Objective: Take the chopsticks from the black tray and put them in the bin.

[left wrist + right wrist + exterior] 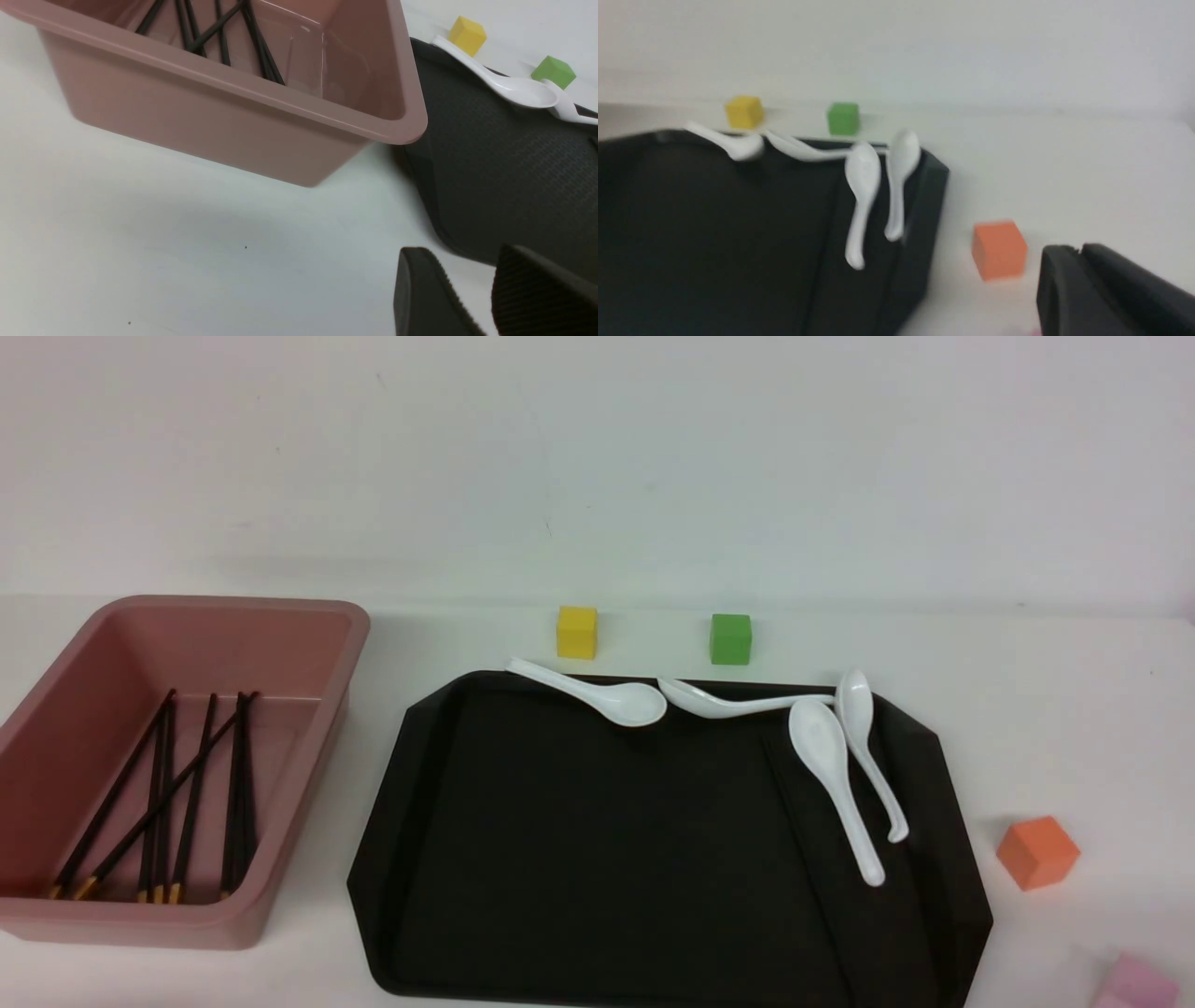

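Note:
Several black chopsticks [191, 784] with gold ends lie in the pink bin [308, 616] at the left; the left wrist view shows the chopsticks [219, 32] inside the bin [233, 121]. The black tray [597, 849] fills the middle. A thin dark line [803, 859] runs along its floor beside the spoons; I cannot tell whether it is a chopstick. Neither arm shows in the front view. My left gripper [462, 254] hangs open and empty over the table by the tray's [504, 163] corner. My right gripper [1080, 249] is shut and empty, beside the tray [691, 233].
Several white spoons [831, 756] lie along the tray's far and right parts. A yellow cube [577, 632] and a green cube [730, 638] stand behind the tray. An orange cube [1036, 851] sits right of it, close to my right gripper, and a pink block [1139, 982] lies at the front right.

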Robot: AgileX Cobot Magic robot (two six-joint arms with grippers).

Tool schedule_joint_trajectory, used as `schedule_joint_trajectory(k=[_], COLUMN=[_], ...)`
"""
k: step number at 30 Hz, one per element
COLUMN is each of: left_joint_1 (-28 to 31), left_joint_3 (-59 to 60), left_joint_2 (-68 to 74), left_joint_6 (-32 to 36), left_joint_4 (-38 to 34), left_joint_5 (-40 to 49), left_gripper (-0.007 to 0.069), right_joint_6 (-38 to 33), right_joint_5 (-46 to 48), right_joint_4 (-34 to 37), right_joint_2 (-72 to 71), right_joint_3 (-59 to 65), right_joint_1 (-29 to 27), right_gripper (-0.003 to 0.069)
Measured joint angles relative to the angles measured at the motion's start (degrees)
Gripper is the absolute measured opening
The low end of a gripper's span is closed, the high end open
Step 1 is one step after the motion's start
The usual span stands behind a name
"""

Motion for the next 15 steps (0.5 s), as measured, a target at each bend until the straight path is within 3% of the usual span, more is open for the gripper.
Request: schedule_joint_trajectory(k=[15], left_joint_1=[0.0], left_joint_3=[0.0], left_joint_2=[0.0], left_joint_6=[0.0], left_joint_4=[0.0], left_joint_5=[0.0], left_gripper=[0.0239], right_joint_6=[0.01], right_joint_5=[9.13], right_joint_4=[2.73], right_joint_2=[-4.49], right_joint_3=[2.57], right_joint_1=[-3.9], right_gripper=[0.0085])
